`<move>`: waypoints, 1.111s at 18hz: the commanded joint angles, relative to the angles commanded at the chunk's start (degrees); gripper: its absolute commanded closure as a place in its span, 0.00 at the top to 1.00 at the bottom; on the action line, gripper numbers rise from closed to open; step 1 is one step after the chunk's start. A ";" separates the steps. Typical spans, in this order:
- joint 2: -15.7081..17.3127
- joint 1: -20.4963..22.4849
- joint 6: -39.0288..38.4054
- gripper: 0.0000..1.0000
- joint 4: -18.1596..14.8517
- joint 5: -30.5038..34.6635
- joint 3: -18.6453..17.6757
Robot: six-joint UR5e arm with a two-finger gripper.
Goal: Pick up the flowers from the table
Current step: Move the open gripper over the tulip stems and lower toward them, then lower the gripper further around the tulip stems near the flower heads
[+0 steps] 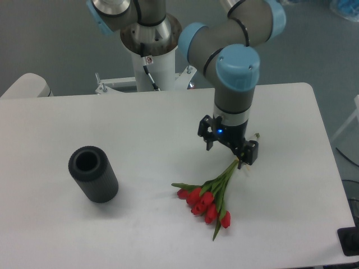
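Red flowers (208, 196) lie on the surface (140, 129), stems slanting up-right beneath my hand (228, 149), which hovers spread open across their upper ends.

Grey-blue floor (56, 39) behind; even light.

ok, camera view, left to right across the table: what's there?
Black ribbed cylinder → red tulip heads of the flowers, lying on the white table → gripper, open, above the bunch's stem end.
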 joint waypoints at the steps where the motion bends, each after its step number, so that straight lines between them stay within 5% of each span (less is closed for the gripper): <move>1: -0.79 0.00 -0.27 1.00 0.44 0.00 -0.09; 14: -8.17 0.79 1.83 1.00 7.20 0.52 1.49; 20: -9.50 1.05 2.63 1.00 7.47 1.23 1.49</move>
